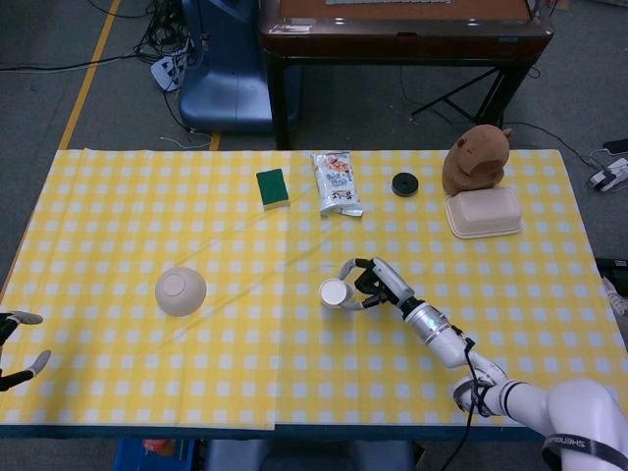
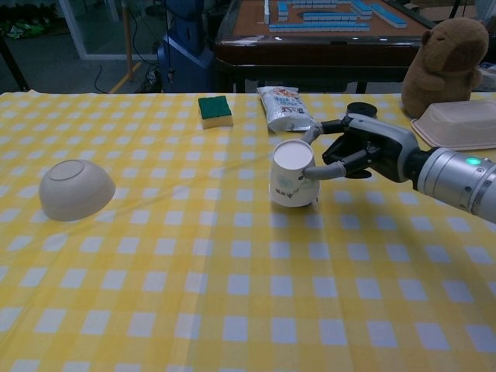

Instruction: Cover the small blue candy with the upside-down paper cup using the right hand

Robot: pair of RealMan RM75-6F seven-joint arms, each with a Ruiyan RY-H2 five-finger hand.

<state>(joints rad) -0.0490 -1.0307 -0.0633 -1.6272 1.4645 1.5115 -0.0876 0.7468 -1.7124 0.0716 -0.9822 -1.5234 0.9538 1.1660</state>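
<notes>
- Yellow checked cloth covers the bench [image 1: 118, 226].
- The upside-down paper cup [image 2: 293, 175] is held mouth-down just above the cloth, right of the white bowl [image 2: 76, 189].
- The blue candy is hidden from view.
- The right hand [image 2: 364, 146] holds the cup, fingers [image 2: 319, 172] grasping its side.
- The left hand [image 1: 15, 339] sits at the bench's edge, fingers released.

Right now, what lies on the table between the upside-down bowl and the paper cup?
Nothing: in both views only bare checked tablecloth lies between the bowl and the paper cup.
</notes>
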